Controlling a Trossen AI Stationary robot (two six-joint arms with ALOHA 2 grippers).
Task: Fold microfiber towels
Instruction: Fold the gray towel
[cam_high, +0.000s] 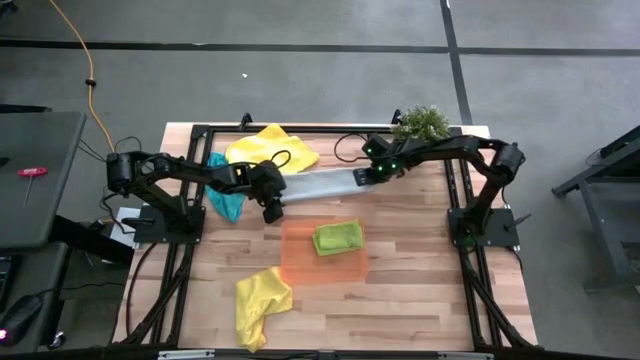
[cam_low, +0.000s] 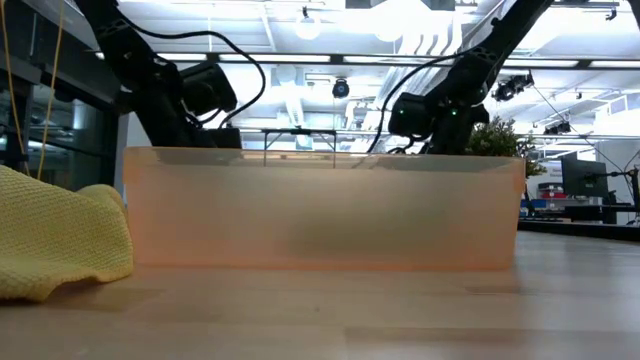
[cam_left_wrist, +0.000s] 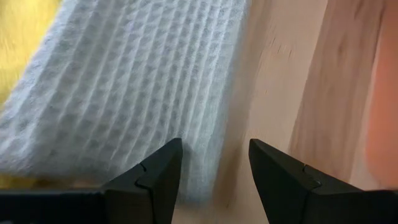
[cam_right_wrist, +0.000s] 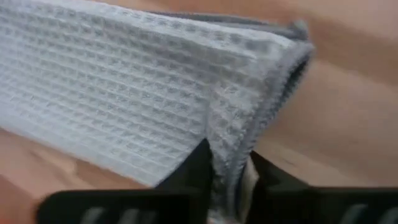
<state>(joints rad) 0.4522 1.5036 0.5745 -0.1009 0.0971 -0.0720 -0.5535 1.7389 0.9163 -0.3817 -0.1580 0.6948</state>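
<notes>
Stretched across the worktop (cam_high: 420, 290), the light grey towel (cam_high: 318, 183) lies between both arms: the right hand (cam_high: 362, 177) pinches its folded edge, while the left hand (cam_high: 272, 208) hovers spread at its opposite end.

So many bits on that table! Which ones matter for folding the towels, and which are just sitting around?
Part of the job:
- grey towel, pinched by right gripper
- left gripper, open
- folded green towel
- yellow towels
- teal towel
- orange tray

Just lying about:
- potted plant
</notes>
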